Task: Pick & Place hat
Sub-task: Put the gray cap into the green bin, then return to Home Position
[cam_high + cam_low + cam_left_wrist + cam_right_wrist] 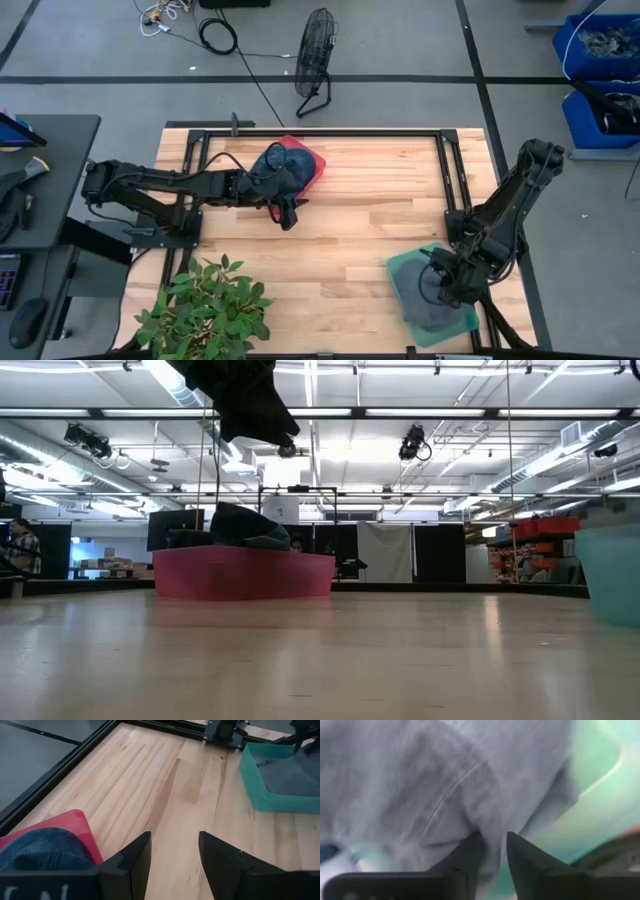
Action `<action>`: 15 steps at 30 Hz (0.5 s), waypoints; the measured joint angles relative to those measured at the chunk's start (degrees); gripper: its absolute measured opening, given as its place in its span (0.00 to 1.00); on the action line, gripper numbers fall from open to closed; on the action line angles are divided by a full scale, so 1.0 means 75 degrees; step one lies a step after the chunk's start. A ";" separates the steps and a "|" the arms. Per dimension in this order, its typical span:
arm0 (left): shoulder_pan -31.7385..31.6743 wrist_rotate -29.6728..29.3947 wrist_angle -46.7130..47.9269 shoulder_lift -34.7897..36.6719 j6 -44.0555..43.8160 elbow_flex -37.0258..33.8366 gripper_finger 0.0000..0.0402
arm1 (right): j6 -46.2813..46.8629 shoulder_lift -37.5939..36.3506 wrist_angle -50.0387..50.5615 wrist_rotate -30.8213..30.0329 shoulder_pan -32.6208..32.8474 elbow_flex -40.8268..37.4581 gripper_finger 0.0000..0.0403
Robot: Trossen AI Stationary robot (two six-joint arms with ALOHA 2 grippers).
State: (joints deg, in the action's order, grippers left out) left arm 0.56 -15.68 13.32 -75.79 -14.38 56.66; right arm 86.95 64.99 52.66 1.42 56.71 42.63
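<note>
A blue denim hat (285, 163) lies in a red tray (314, 166) at the table's far middle; both also show in the low view (240, 525) and the left wrist view (40, 847). My left gripper (289, 214) hangs open and empty just on the near side of the red tray, above the bare wood (175, 837). A grey hat (432, 305) lies in a teal tray (403, 268) at the near right. My right gripper (441, 286) is low over that tray, opening above the grey hat (445, 785). My right gripper holds nothing between its two fingertips, coming from above and pointing down into the teal tray. The hat lies spread in the tray below the fingers.
A green potted plant (205, 310) stands at the table's near left corner. Black frame rails (320, 128) run along the far edge and sides. Bare wood (340, 240) lies between the two trays. A floor fan (314, 60) stands beyond the table.
</note>
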 joint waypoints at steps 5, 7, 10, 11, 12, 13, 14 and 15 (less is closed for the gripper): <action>0.0000 -0.0001 0.0000 0.0000 0.0004 0.0000 0.42 | -0.0275 0.0000 0.0153 0.1212 -0.0154 0.0886 0.34; 0.0000 -0.0017 -0.0003 0.0000 0.0010 0.0000 0.42 | -0.0750 -0.0008 0.0319 0.1087 -0.0155 0.1384 0.37; 0.0000 -0.0235 -0.0017 0.0039 0.0016 0.0000 0.42 | -0.1339 -0.0012 0.1253 0.0213 -0.0165 0.2255 0.38; 0.0000 -0.0344 -0.0016 0.0074 0.0021 0.0001 0.42 | -0.1530 -0.0015 0.1663 -0.0346 -0.0167 0.2591 0.38; -0.0009 -0.0424 0.0041 0.0134 0.0083 0.0030 0.42 | -0.1769 -0.0028 0.2079 -0.1052 -0.0167 0.2920 0.38; -0.0017 -0.0456 0.0232 0.0238 0.0203 0.0096 0.42 | -0.2076 -0.0037 0.2538 -0.1835 -0.0159 0.3246 0.38; -0.0017 -0.0479 0.0468 0.0362 0.0274 0.0202 0.42 | -0.2367 -0.0059 0.3003 -0.2706 -0.0142 0.3550 0.39; -0.0017 -0.0487 0.0592 0.0453 0.0376 0.0370 0.42 | -0.2589 -0.0091 0.3387 -0.3570 -0.0128 0.3811 0.39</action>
State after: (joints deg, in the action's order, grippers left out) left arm 0.43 -19.33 17.76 -72.39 -11.56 59.44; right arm 67.53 64.31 78.06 -25.36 55.75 71.22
